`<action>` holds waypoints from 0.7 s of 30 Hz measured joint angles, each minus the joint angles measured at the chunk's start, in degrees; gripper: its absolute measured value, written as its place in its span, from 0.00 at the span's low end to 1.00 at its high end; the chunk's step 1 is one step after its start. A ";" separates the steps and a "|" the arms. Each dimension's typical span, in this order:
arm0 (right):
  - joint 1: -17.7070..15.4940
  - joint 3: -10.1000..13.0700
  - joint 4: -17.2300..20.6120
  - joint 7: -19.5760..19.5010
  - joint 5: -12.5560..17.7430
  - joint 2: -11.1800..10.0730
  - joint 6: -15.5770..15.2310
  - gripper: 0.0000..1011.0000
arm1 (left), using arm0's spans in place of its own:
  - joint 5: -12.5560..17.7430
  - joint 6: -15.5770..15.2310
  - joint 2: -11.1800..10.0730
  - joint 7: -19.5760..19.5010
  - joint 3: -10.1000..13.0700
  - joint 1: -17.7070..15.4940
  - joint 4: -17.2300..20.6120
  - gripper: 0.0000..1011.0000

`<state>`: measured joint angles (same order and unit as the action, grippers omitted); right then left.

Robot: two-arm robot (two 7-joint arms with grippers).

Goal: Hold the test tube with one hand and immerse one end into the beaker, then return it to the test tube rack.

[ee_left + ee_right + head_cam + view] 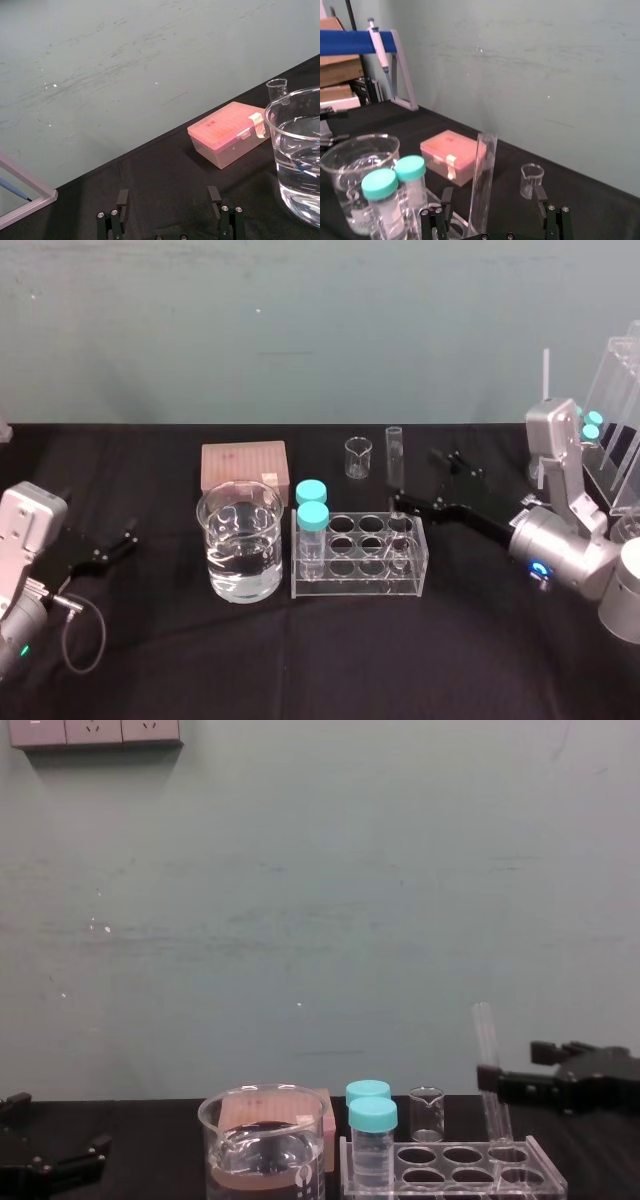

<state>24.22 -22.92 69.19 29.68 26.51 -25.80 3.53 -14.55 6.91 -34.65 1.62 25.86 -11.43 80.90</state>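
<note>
At centre right of the head view, the right gripper (418, 480) reaches in level, open jaws just short of the tube (394, 455), upright in the rack's (360, 585) upper-right hole, while the left gripper (118, 546) rests lower left, fingers apart.

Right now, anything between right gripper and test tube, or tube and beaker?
Nothing before the test tube: the open right gripper is just short of it in the test tube rack. Toward the beaker, two teal-capped vials stand at the rack's beaker-side end; probably lift over them. Left gripper parked far left.
</note>
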 joint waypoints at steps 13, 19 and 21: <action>5.84 -0.94 -7.78 3.92 -1.63 4.41 1.22 0.99 | 0.00 0.00 0.00 0.00 0.00 0.00 0.00 0.99; 6.87 -1.11 -9.58 4.44 -2.16 5.26 1.45 0.99 | 0.00 0.00 0.00 0.00 0.00 0.00 0.00 0.99; 7.24 -1.18 -10.25 4.52 -2.46 5.52 1.47 0.99 | 0.00 0.00 0.00 0.00 0.00 0.00 0.00 0.99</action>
<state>31.46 -24.10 58.94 34.20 24.05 -20.28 5.00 -14.55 6.91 -34.65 1.62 25.86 -11.43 80.90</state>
